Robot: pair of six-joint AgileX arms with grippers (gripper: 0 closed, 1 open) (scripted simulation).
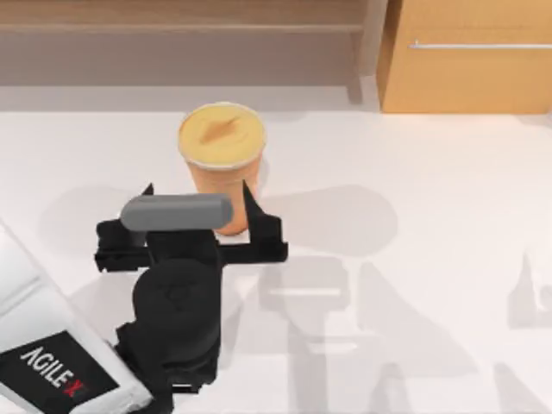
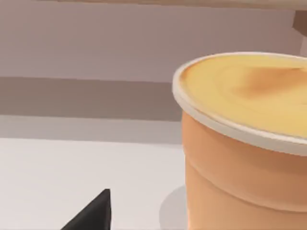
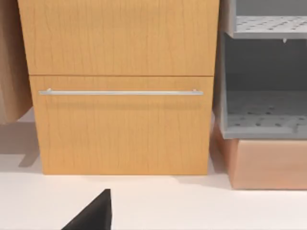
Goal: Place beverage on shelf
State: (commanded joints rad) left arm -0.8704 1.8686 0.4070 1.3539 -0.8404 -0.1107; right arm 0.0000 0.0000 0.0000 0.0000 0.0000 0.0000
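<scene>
The beverage (image 1: pixel 221 164) stands upright on the white table (image 1: pixel 414 259), a little toward eleven o'clock of the top view's centre, its pale yellow lid (image 1: pixel 222 134) with the orange smear facing up. The shelf (image 1: pixel 181 30) lies just beyond it at twelve o'clock, along the table's far edge, and the orange-wood cabinet (image 1: pixel 466 56) with its silver bar handle (image 1: pixel 479 45) sits at about two o'clock. The left gripper (image 1: pixel 198 200) sits at the cup's six o'clock side with its black fingers (image 1: pixel 251 203) spread open, one beside the cup's lower wall, not clamped on it; whether the right gripper (image 3: pixel 91 215) is open or closed cannot be told.
</scene>
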